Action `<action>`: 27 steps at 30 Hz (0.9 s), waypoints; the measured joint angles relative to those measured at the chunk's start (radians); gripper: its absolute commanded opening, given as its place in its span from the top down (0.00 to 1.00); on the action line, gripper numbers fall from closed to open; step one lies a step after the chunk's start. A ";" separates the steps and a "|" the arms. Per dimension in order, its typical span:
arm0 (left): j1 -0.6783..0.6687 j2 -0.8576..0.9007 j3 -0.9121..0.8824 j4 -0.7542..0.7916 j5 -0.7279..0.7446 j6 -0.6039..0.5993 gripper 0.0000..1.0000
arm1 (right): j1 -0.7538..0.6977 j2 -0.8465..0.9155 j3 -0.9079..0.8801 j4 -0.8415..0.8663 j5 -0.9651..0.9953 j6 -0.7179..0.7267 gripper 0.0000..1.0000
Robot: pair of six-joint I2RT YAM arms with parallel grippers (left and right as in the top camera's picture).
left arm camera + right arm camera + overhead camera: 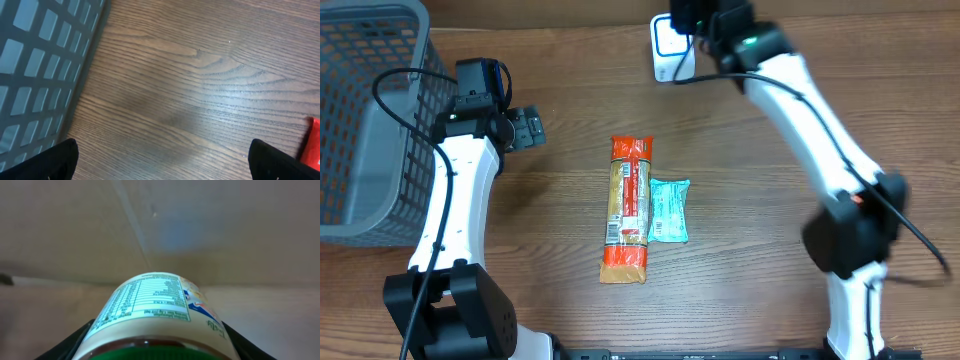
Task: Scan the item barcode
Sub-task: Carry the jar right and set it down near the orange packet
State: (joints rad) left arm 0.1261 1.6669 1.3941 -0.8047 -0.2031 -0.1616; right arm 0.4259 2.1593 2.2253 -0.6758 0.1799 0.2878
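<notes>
Up in the table's [750, 230] far left corner sits a grey mesh basket [360, 130], running off the edge of view. Just beside its right wall hangs the left gripper [530, 128], over bare wood, its jaws wide apart and holding nothing. Near the middle of the table lie two packets side by side and touching along their long edges: a long orange packet [628, 210], then a shorter teal packet [669, 210] on its right. The right arm reaches to the far edge, where the right gripper [705, 30] is clamped on a jar [150, 310] with a nutrition label and a green lid. The jar is held lifted, right by a white-and-blue box [663, 45], possibly the scanner, though the arm covers a small part of it.
</notes>
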 measured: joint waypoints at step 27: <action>0.000 0.000 0.000 0.000 0.000 0.000 0.00 | -0.292 -0.023 -0.599 -0.635 -0.010 0.069 0.74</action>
State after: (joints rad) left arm 0.1261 1.6669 1.3941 -0.8047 -0.2035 -0.1616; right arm 0.1341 2.1368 1.6268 -1.3109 0.1699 0.3565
